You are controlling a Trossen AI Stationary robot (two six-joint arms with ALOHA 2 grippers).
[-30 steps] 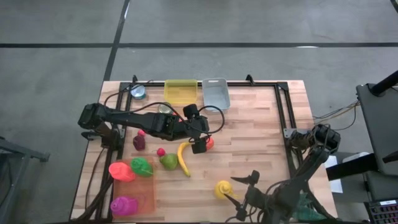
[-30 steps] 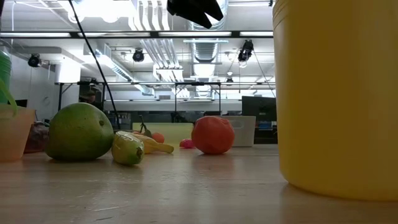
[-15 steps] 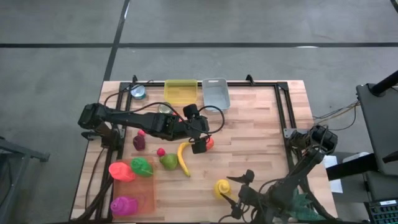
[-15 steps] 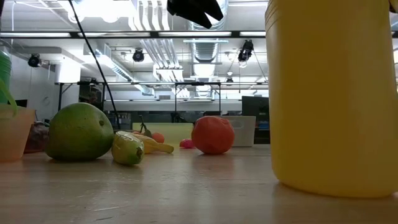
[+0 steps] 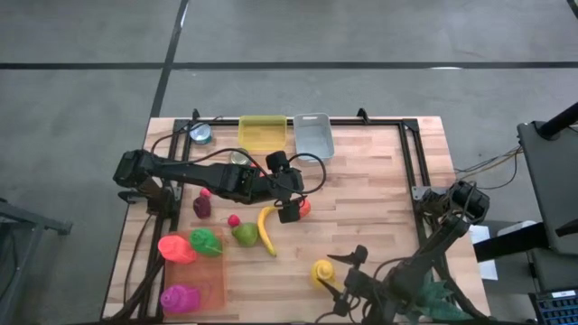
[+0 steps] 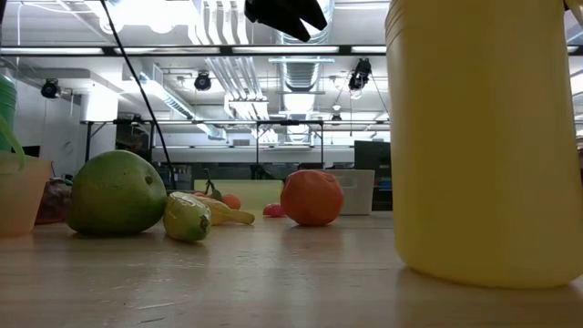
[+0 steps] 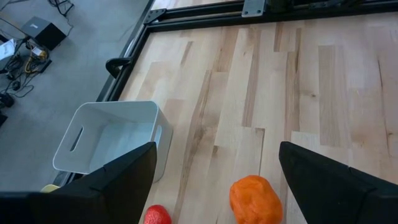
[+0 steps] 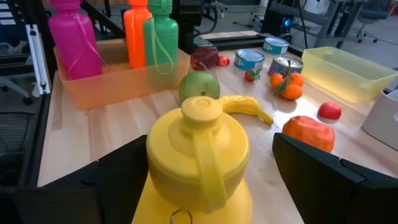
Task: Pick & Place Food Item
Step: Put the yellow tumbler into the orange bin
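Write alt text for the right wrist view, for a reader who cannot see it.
The right gripper, fingers open, flanks a yellow bottle with a looped cap strap on a wooden table. Beyond it lie a green pear, a banana and an orange fruit. Farther off, pink, orange and green bottles stand in an orange tray, opposite a yellow bin.

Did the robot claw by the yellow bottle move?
Yes. The right gripper slid left along the table's front edge, closing around the yellow bottle, which shifted slightly.
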